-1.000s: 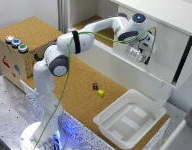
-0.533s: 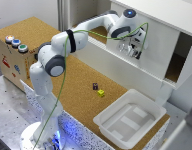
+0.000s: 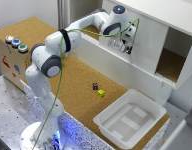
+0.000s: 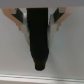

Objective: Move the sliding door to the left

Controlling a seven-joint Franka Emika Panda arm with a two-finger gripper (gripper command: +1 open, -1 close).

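The sliding door (image 3: 146, 45) is a flat white panel on the front of the white cabinet. To its right in the exterior view, an open gap (image 3: 171, 62) shows the cork-lined inside. My gripper (image 3: 124, 46) is pressed against the door's front. In the wrist view, the door's black handle (image 4: 39, 42) stands between my two fingers (image 4: 56, 21), and the gripper (image 4: 39, 25) is shut on it. The white door panel (image 4: 15, 55) fills the background there.
A white plastic tray (image 3: 103, 121) lies on the cork table at the front right. A small yellow block (image 3: 101, 92) and a small dark block (image 3: 95, 86) lie before the cabinet's fixed bottom strip (image 3: 113, 67). A wooden box with coloured buttons (image 3: 11, 55) stands at the left.
My gripper has moved toward the exterior view's left along the cabinet front, taking the door with it. The open gap on the right has grown wider.
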